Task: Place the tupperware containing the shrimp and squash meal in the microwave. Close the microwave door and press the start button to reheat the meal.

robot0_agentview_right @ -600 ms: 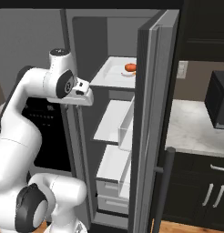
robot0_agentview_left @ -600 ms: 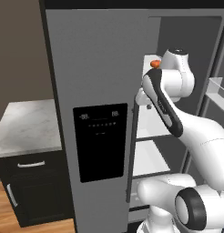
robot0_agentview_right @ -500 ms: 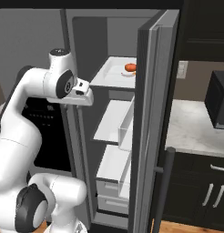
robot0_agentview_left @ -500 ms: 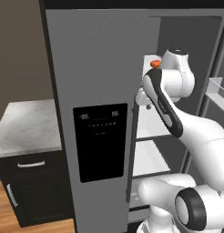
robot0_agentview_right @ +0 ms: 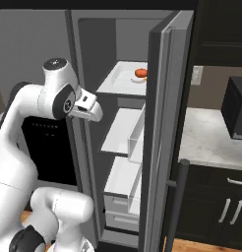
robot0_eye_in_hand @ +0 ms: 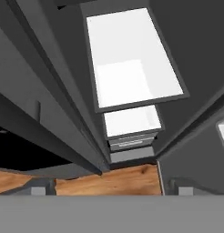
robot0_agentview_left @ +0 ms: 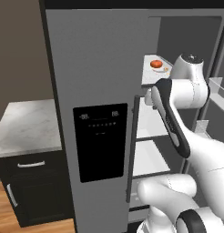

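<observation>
Right now the two-finger gripper (robot0_agentview_right: 98,114) on the white robot arm (robot0_agentview_right: 24,123) has its jaws wide apart, and nothing is between them. In the hand view the two small dark finger tips (robot0_eye_in_hand: 40,186) sit far from each other at the bottom edge, and they look down at white fridge shelves (robot0_eye_in_hand: 132,68) and a strip of brown wooden floor (robot0_eye_in_hand: 109,179).

From the right base view, the gripper hangs just outside the open tall grey refrigerator (robot0_agentview_right: 93,49), in front of the second shelf. Up at about one o'clock from the gripper, on the top shelf, lies the shallow see-through white tupperware tray (robot0_agentview_right: 130,78). On it rests the shrimp and squash meal (robot0_agentview_right: 140,73), a small round red-orange lump with a thin orange strip beside it. The gripper is below the tray and apart from it.

At three o'clock, past the open grey fridge door (robot0_agentview_right: 165,123), stands the black box microwave (robot0_agentview_right: 236,108) on a pale marble counter (robot0_agentview_right: 211,142).

From the left base view, the red-orange lump shows on the top shelf to the left of the arm's raised joint.
</observation>
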